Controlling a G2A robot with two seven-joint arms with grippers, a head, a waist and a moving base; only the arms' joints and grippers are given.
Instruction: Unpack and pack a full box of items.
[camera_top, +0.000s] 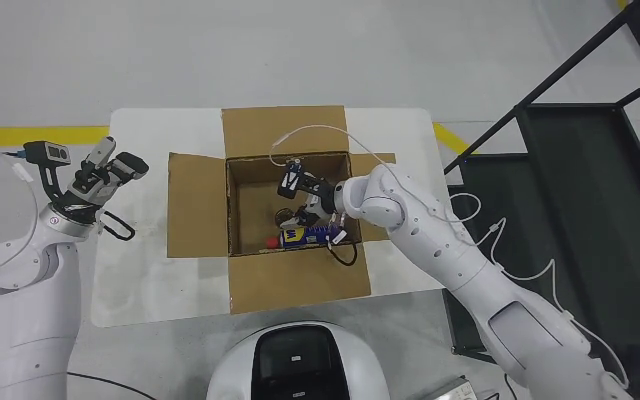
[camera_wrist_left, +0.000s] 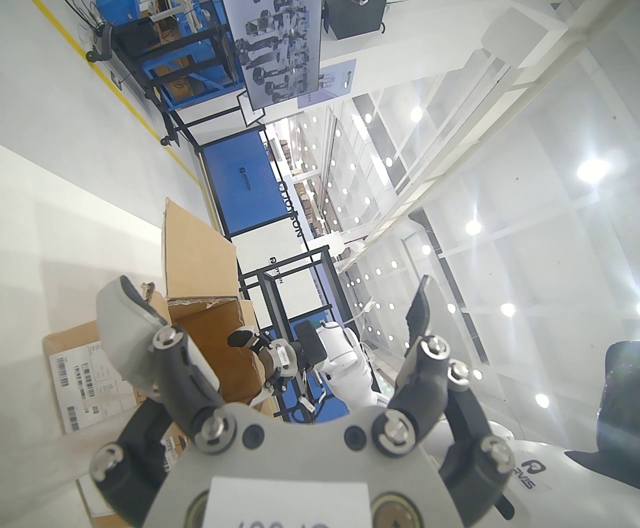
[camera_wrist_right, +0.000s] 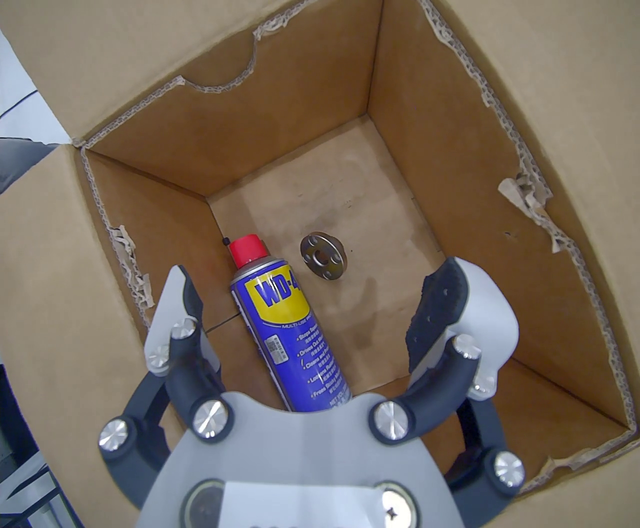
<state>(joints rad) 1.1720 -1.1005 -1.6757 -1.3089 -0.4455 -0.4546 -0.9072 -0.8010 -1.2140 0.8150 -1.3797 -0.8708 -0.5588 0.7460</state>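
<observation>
An open cardboard box (camera_top: 198, 205) stands on the white table (camera_top: 150, 290) with its flaps folded out. On its floor lie a blue and yellow spray can with a red cap (camera_wrist_right: 285, 325) and a round metal flange (camera_wrist_right: 323, 255). The can (camera_top: 305, 235) shows under the arm from above. My right gripper (camera_wrist_right: 320, 300) is open and hangs inside the box above the can, holding nothing. My left gripper (camera_top: 112, 165) is open at the table's left edge, away from the box, tilted upward. The box (camera_wrist_left: 200, 260) rises beyond the left gripper (camera_wrist_left: 270, 310).
A black metal rack (camera_top: 560, 130) stands beside the table on the right. A thin white cable (camera_top: 320, 132) arches over the box's far flap. A yellow floor line (camera_top: 40, 132) runs behind the table. Bare table surface lies left of the box.
</observation>
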